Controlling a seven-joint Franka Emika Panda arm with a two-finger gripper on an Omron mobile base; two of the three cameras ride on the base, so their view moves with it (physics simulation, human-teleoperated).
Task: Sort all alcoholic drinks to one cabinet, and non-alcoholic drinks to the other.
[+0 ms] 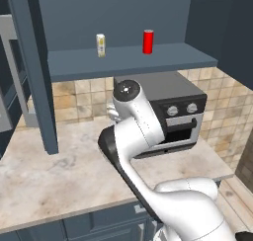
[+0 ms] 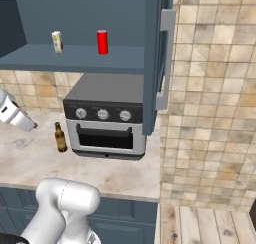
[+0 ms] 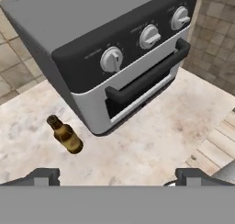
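Cabinet point(image 1: 133, 62) stands open, red can point(image 1: 148, 41) and cream can point(image 1: 101, 45) on its shelf. Arm bends toward the toaster oven point(image 3: 114, 48); gripper point(image 3: 117, 178) spread, empty. Beer bottle point(image 3: 64, 135) at eight o'clock.

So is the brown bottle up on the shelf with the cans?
No, the brown bottle stands down on the counter beside the toaster oven, while the red can and pale can sit on the cabinet shelf.
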